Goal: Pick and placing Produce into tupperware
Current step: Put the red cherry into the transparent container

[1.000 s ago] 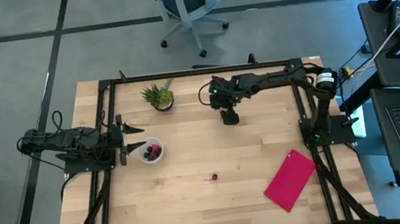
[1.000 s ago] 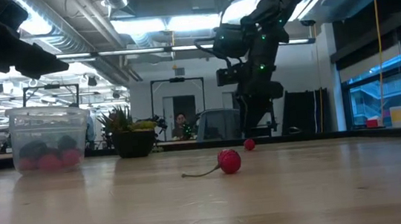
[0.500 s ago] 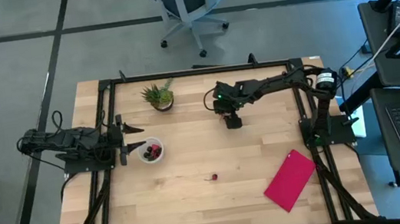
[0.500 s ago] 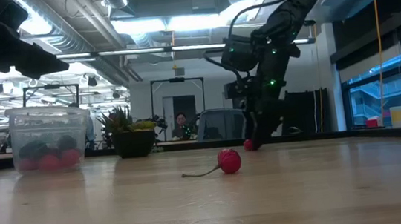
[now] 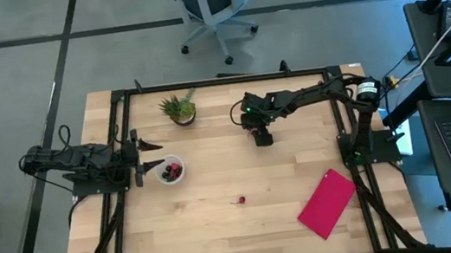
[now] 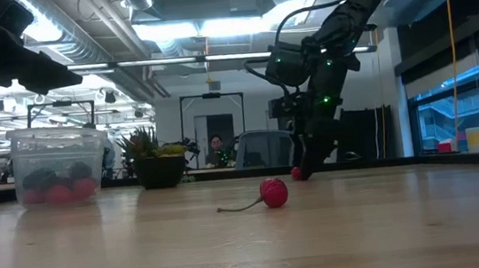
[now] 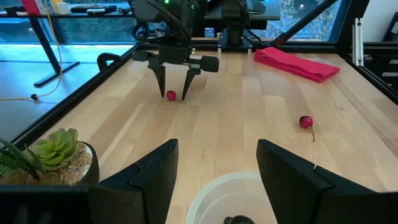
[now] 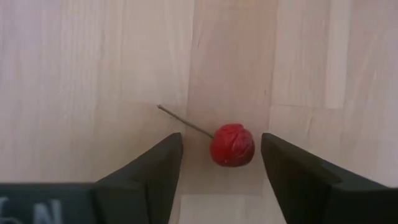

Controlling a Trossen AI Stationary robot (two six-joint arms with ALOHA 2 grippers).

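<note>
A small red berry with a thin stem [image 8: 232,145] lies on the wooden table at the far middle. My right gripper [image 8: 221,165] points steeply down over it, open, one finger on each side of the berry and neither touching it; the left wrist view shows the same berry [image 7: 171,95] between its tips [image 7: 175,93]. A second red berry [image 5: 241,200] lies nearer the front, its stem on the wood. The round translucent tupperware [image 5: 170,170] stands at the left with red and dark pieces inside [image 6: 57,184]. My left gripper [image 5: 150,155] waits open beside it.
A potted green spiky plant [image 5: 179,109] stands at the far left of the table. A flat pink-red piece [image 5: 327,203] lies at the near right. Black frame rails [image 5: 219,81] run round the table's edges. Bare wood lies between the berries and the tupperware.
My right gripper has come down from above the table until its fingertips stand at the tabletop around the far berry, then held still. The berries, the tupperware and my left arm have kept their places.
</note>
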